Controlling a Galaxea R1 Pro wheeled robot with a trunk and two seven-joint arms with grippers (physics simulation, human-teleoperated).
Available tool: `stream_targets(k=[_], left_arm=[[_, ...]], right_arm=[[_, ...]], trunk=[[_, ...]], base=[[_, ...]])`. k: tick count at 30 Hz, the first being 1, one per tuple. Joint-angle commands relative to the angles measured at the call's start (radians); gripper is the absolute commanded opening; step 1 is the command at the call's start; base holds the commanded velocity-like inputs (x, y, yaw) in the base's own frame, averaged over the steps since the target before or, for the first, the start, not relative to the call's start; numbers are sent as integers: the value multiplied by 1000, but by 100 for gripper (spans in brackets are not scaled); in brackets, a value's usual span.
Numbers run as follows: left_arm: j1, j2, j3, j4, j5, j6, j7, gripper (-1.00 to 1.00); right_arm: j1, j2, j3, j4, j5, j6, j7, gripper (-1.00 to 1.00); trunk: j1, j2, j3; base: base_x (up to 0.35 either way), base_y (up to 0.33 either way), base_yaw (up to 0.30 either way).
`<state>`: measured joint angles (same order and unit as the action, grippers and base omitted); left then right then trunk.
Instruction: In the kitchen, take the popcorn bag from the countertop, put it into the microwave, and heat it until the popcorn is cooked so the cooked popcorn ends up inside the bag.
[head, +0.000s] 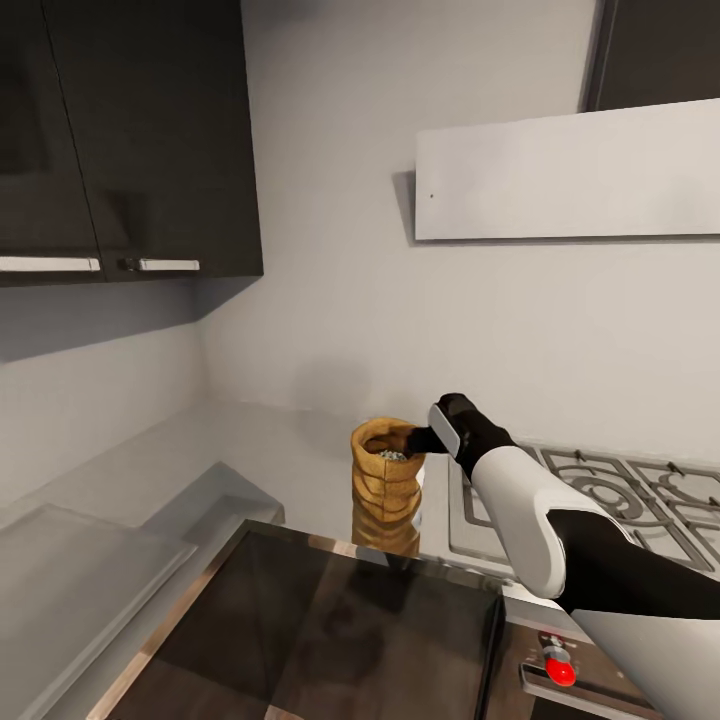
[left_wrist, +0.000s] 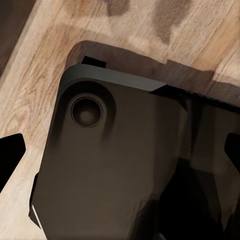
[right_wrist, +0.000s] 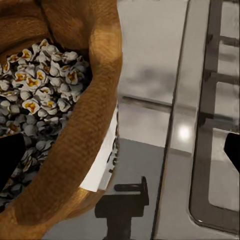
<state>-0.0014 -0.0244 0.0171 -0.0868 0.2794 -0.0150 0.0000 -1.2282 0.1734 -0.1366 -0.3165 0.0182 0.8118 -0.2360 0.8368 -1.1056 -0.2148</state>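
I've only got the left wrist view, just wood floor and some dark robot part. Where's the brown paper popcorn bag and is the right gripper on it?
Observer: The crumpled tan-brown paper bag stands on the glossy grey countertop, beside the grey gas hob.
Operator: And the gripper?
Observer: The right gripper is at the bag's rolled rim, open, one finger over the pale popcorn inside.
Operator: Grasped?
Observer: Not closed on it.

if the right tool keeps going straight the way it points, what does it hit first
Most likely the popcorn bag: the right tool already reaches its rolled rim, one finger over the popcorn inside. Whether it meets rim or popcorn first is unclear from depth.
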Motion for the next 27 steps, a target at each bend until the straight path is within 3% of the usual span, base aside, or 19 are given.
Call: stream_targets(k=[1, 4, 10, 20, 27], left_arm=[[0, 0, 1, -1, 4, -2, 0, 100], [0, 0, 2, -1, 4, -2, 0, 100], [0, 0, 1, -1, 6, -1, 0, 100], [0, 0, 1, -1, 6, 0, 0, 100], [0, 0, 1, -1, 6, -1, 0, 100]], right_arm=[[-1, 1, -8, -7, 1, 2, -12, 100], [-1, 1, -11, -21, -10, -8, -21, 100], [-1, 1, -8, -19, -107, -32, -19, 100], [-1, 1, 1, -24, -106, -14, -23, 100], [-1, 1, -1, -24, -102, -7, -25, 100]], trunk=[[0, -1, -1], [0, -1, -1], [0, -1, -1], [0, -1, -1], [0, -1, 1]], base=[[0, 0, 0], [0, 0, 0], [26, 0, 0], [46, 0, 1], [0, 0, 150]])
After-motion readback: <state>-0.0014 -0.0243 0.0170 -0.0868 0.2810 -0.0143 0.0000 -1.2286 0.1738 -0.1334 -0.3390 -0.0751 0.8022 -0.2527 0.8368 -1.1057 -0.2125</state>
